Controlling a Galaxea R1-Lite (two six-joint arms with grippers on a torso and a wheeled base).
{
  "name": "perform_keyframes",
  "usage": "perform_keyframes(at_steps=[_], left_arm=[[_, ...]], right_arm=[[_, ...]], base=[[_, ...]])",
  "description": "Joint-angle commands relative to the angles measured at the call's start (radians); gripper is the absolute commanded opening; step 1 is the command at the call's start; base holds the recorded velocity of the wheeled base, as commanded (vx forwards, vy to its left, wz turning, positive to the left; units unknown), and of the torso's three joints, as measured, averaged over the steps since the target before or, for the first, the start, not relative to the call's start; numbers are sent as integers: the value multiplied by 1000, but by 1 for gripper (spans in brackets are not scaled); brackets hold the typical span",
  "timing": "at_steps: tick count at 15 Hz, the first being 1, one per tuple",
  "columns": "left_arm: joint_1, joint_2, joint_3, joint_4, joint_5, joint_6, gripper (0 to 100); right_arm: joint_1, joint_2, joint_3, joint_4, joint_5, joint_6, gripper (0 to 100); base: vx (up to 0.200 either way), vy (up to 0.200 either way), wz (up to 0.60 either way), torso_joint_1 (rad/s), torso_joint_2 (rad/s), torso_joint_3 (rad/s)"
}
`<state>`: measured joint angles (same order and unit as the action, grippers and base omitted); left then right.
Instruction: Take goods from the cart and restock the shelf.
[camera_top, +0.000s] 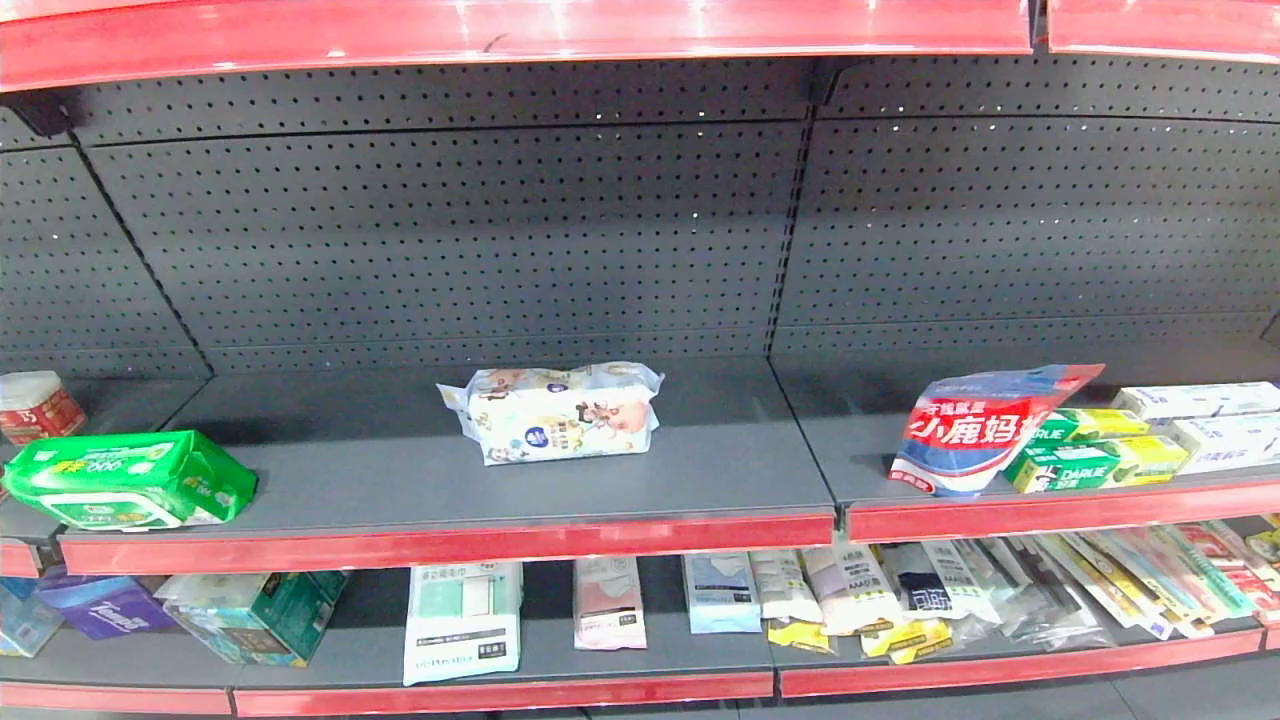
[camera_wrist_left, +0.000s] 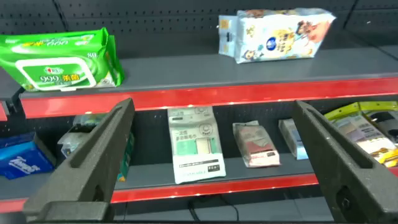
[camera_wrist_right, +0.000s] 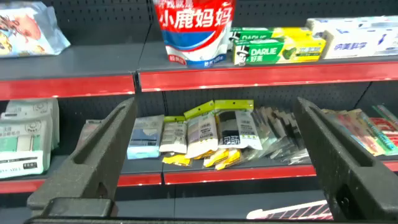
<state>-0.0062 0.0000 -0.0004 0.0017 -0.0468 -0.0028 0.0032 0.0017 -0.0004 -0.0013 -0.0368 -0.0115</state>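
The white cartoon-printed soft wipes pack (camera_top: 552, 410) lies flat mid-board on the grey metal shelf w/ red front strip (camera_top: 400, 485). Well to its left sits a green plastic wipes pack (camera_top: 125, 480); well to its right a red-white-blue pouch (camera_top: 975, 430) stands tilted, just beside green-yellow toothpaste boxes (camera_top: 1085, 462). The left gripper (camera_wrist_left: 214, 109) hangs in front of and below the white pack, and the right gripper (camera_wrist_right: 216, 106) is farther right and lower, prob. level w/ the tier beneath; both have black foam jaws spread wide w/ nothing betw. them.
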Motion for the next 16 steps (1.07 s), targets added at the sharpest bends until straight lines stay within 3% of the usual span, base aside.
perform_keyframes(at_steps=[1,14,16], left_arm=[[0,0,0,0,1,0,100],[0,0,-1,0,-1,0,100],[0,0,0,0,-1,0,100]], right_arm=[[0,0,0,0,0,-1,100],[1,0,0,0,0,4,100],[1,0,0,0,0,4,100]], base=[[0,0,-600,22,2,-2],[0,0,-600,5,1,3],[0,0,0,0,0,0]])
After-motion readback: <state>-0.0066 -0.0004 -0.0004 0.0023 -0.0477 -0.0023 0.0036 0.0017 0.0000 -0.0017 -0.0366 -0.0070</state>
